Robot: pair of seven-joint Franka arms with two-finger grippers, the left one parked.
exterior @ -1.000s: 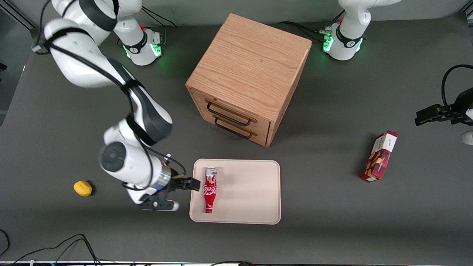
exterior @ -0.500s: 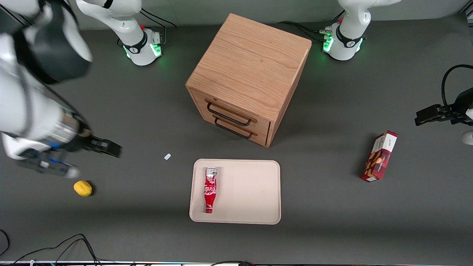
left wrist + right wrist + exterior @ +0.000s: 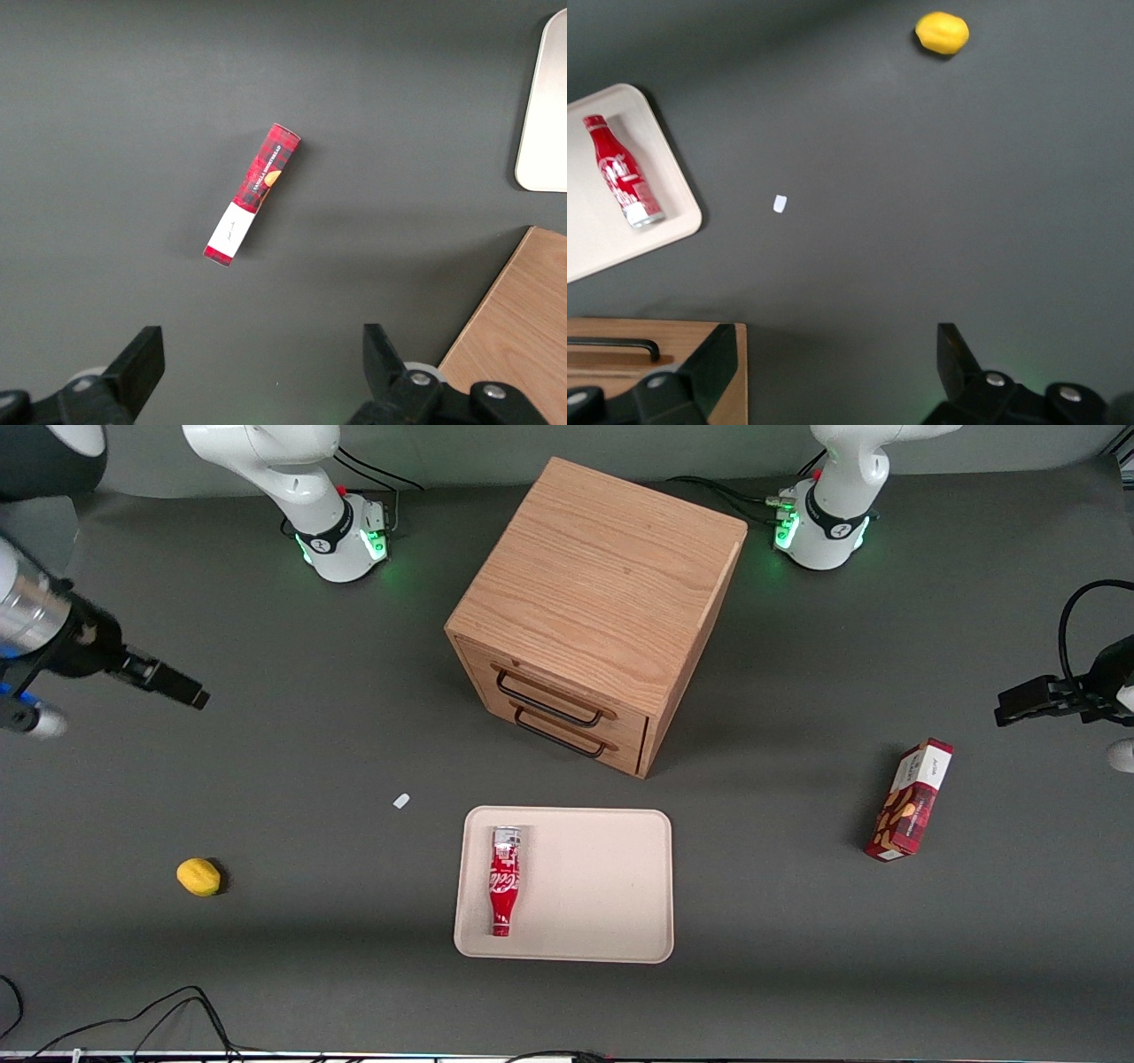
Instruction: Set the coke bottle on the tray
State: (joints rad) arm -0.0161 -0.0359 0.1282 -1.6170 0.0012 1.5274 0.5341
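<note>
The coke bottle (image 3: 504,880) (image 3: 625,181) lies flat on the beige tray (image 3: 594,886) (image 3: 594,239), along the tray's edge toward the working arm's end, silver base pointing at the drawer cabinet. My gripper (image 3: 182,688) (image 3: 833,354) hangs high above the table at the working arm's end, well away from the tray. Its fingers (image 3: 716,354) stand wide apart with nothing between them.
A wooden drawer cabinet (image 3: 595,607) with two black handles stands mid-table, farther from the front camera than the tray. A yellow lemon (image 3: 198,876) and a small white scrap (image 3: 401,801) lie on the dark mat. A red snack box (image 3: 911,800) (image 3: 253,193) lies toward the parked arm's end.
My gripper has drawn away from the tray, rising and swinging toward the working arm's end of the table. The bottle has stayed on the tray.
</note>
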